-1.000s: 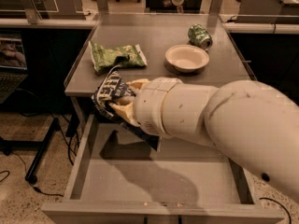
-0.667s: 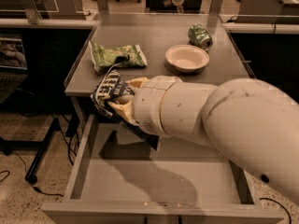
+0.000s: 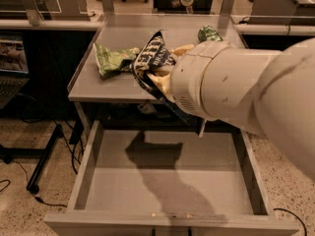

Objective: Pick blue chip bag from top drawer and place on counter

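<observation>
Navy blue chip bag [image 3: 151, 57] gripped by pincer [image 3: 166, 67], prob. above counter [image 3: 101, 88] front edge, top drawer [image 3: 115, 183] open.

Gripper [image 3: 168, 67] holds blue chip bag [image 3: 151, 54] over counter [image 3: 147, 27].

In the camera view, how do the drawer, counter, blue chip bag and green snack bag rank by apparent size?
1. the drawer, because it is nearest the camera.
2. the counter.
3. the blue chip bag, held by the gripper over the counter's front edge.
4. the green snack bag.
</observation>
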Motion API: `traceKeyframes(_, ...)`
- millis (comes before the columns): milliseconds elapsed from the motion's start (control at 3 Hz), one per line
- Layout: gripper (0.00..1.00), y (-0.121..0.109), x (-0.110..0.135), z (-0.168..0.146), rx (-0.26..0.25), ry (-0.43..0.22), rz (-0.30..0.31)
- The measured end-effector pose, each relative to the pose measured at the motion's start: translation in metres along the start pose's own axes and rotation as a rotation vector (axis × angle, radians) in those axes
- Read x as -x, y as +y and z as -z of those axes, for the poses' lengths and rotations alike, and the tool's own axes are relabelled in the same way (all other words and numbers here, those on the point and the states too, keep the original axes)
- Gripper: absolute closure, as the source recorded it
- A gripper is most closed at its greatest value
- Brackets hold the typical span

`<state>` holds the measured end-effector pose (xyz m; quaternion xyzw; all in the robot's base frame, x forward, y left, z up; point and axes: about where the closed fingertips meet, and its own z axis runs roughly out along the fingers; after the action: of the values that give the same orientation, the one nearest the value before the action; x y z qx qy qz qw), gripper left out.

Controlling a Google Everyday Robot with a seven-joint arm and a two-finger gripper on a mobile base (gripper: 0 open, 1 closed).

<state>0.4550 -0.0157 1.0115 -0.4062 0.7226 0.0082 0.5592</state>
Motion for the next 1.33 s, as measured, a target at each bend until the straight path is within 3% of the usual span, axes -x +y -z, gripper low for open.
traceKeyframes(667,1.00,-0.013,-0.002,0.000,-0.043,0.022,0.021)
traceKeyframes(1000,1.00,-0.050,-0.005,0.006,-0.137,0.037,0.038)
traceKeyframes(1333,1.00,-0.090,-0.025,0.012,-0.206,0.081,0.022)
